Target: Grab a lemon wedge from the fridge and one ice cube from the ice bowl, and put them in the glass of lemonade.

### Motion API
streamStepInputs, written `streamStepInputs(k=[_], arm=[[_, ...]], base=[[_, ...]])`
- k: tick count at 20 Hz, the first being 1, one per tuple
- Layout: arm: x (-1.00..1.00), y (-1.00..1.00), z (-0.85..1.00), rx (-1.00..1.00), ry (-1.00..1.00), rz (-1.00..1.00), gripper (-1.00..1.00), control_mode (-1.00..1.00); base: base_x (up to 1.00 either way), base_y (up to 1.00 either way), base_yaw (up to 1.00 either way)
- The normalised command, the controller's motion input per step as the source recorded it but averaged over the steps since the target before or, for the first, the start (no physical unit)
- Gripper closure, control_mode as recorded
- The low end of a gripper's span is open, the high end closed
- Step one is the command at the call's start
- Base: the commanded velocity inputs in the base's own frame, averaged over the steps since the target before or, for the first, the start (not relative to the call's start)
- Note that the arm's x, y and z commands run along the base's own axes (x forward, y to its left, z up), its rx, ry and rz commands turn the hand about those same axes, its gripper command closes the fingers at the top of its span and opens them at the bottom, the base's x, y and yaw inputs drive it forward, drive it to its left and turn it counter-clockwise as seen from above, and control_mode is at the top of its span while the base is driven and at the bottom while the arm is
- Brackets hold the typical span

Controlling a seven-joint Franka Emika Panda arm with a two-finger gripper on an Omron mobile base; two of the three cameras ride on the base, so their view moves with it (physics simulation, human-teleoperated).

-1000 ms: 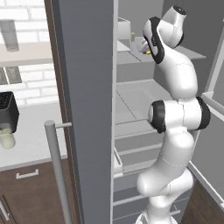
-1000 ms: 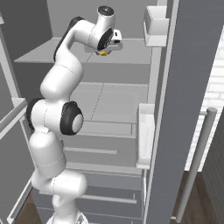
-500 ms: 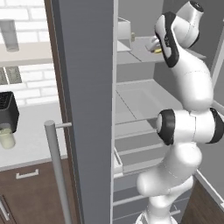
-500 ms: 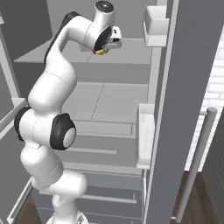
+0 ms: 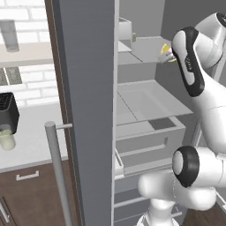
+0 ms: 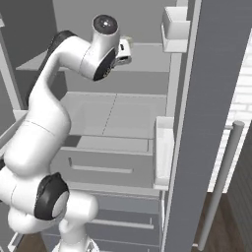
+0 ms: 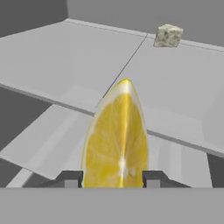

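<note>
The lemon wedge (image 7: 117,139) sits upright between your jaws, cut face toward the hand camera, its pointed tip up and its lower edges pinched by the two dark fingertips (image 7: 70,178); the jaws are about half closed, shut onto the fruit and not onto each other. From the left base view the wedge (image 5: 165,47) shows as a small yellow spot at the gripper (image 5: 167,54), in the air just in front of the upper shelf (image 7: 175,83) inside the open fridge (image 5: 88,110), clear of the shelf surface as far as the views show. A small pale speckled cube (image 7: 168,36) rests farther back on that shelf, well apart from your load, so leave it alone. The step in hand, by my reading, is carrying the wedge out of the fridge to the glass of lemonade (image 5: 6,137), which stands on the table (image 5: 35,137) to the left, just beside the dark toaster (image 5: 8,112) and on the far side of the open fridge door (image 5: 86,132). Keep your grip as it is: the wedge is soft and slick, so squeezing harder could crush it or squirt it out, and loosening would drop it in front of the shelf. Draw the hand straight back toward you before swinging left, because the door edge and its bar handle (image 5: 57,172) stand between you and the glass. Keep the wrist level through the swing so the wedge does not pivot between the pads. The ice cube comes afterward.
</note>
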Motion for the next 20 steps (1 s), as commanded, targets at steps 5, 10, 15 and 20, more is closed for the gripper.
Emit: streamStepInputs(k=[5,10,15,20], arm=[[-1.00,0.02,0.00,-0.13,0.07,0.02,1.00,-1.00],[-0.82,0.00,-0.08,-0.16,0.19,0.00,1.00,-1.00],[-0.65,0.00,-0.49,-0.14,0.19,0.00,1.00,-1.00],[-0.57,0.00,-0.69,-0.01,0.12,-0.01,1.00,-1.00]], base=[[0.00,0.00,0.00],[0.00,0.00,0.00],[0.00,0.00,0.00],[0.00,0.00,0.00]])
